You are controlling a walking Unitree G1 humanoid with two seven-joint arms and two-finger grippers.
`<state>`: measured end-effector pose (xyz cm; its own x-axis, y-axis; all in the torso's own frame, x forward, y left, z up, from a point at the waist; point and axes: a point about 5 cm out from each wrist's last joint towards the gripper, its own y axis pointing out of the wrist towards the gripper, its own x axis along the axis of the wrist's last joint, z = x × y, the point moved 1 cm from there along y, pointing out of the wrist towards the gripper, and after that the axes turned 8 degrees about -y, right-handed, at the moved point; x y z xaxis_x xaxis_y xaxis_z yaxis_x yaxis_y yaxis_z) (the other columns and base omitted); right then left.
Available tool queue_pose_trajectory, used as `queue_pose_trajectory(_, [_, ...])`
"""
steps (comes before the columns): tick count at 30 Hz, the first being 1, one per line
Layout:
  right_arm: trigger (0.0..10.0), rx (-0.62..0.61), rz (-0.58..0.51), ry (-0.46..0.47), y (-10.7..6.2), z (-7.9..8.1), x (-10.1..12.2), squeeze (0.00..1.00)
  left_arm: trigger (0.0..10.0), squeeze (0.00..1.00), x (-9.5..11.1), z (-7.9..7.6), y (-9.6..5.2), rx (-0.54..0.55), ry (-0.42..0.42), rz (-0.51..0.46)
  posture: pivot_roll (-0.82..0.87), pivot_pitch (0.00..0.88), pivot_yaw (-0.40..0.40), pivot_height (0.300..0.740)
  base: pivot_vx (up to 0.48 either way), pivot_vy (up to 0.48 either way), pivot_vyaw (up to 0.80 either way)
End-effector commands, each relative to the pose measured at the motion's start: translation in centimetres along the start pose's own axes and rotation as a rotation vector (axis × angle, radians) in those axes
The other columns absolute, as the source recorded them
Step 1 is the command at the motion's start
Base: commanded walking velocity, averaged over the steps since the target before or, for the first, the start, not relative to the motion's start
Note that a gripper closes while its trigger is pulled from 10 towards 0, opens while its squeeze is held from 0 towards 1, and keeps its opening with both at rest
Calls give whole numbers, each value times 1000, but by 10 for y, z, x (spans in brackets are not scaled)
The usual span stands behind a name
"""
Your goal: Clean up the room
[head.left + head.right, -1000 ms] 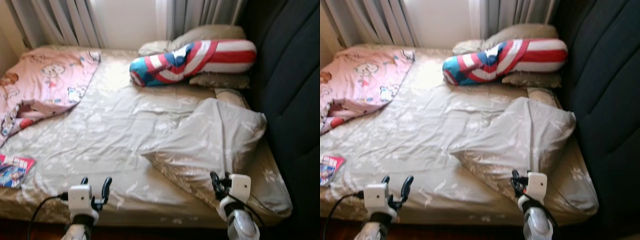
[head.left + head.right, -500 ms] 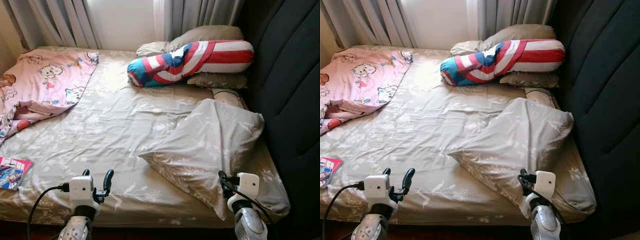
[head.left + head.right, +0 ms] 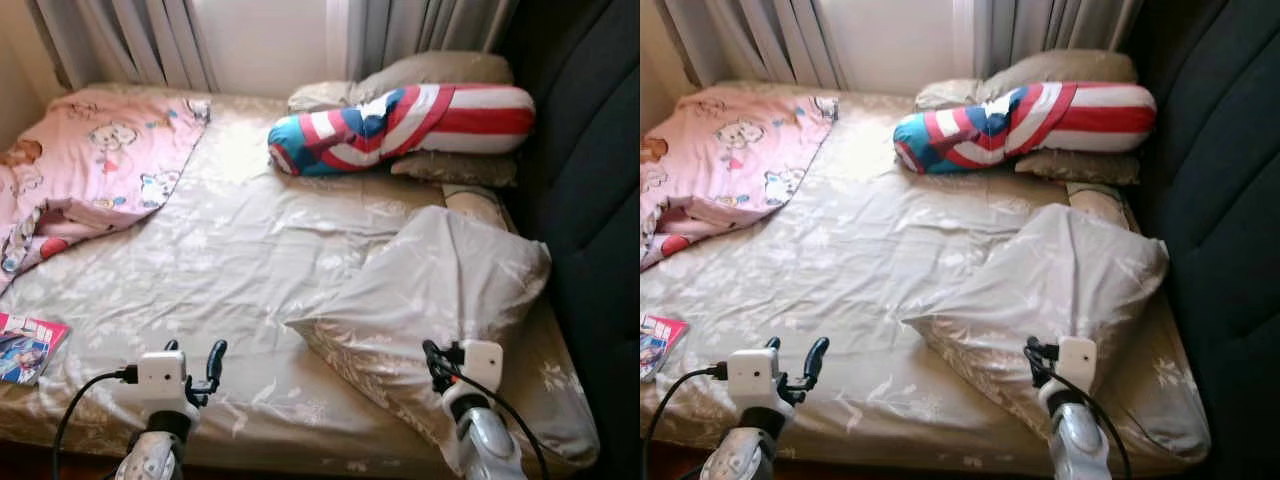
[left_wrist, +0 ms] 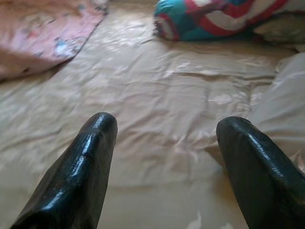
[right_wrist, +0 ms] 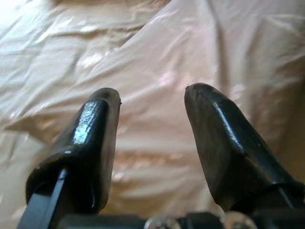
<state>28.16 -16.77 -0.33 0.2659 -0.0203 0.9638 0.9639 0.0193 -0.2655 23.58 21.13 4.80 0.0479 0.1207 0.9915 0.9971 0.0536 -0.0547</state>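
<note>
A wide bed with a rumpled beige floral sheet (image 3: 220, 270) lies before me. On its right side rests a loose grey-beige pillow (image 3: 440, 300). My right gripper (image 3: 435, 362) hovers open at that pillow's near edge, and its fingers (image 5: 95, 138) point at the pillow cloth (image 5: 181, 62). Over the bed's front edge my left gripper (image 3: 192, 358) is open and holds nothing, with bare sheet (image 4: 157, 119) between its fingers (image 4: 86, 167). A pink cartoon blanket (image 3: 90, 170) is bunched at the far left. A red, white and blue bolster (image 3: 400, 125) sits by the headboard side.
Two beige pillows (image 3: 430, 70) lie under and behind the bolster. A colourful magazine (image 3: 25, 345) rests at the bed's near left edge. A dark padded headboard (image 3: 590, 180) runs along the right. Grey curtains (image 3: 130, 40) hang behind the bed.
The camera has shifted a little, sliding the scene to the right and slightly down. The right gripper sits a bit further onto the pillow's near edge. The left gripper has moved a little too.
</note>
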Motion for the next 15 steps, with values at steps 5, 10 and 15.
queue_pose_trajectory(5, [10000,-37,60,-4,-6,-14,-11,0,10000,0,2,-11,3,-32,-7,-9,4,86,-71,740,0,0,0])
queue_pose_trajectory(10, [10000,-33,106,-13,-2,-12,-13,0,10000,0,1,-10,3,-36,-5,-2,7,87,-69,740,0,0,0])
queue_pose_trajectory(15, [10000,-58,171,16,-4,-14,-23,231,10000,0,-2,-10,3,-40,-5,8,11,88,-67,740,0,0,0])
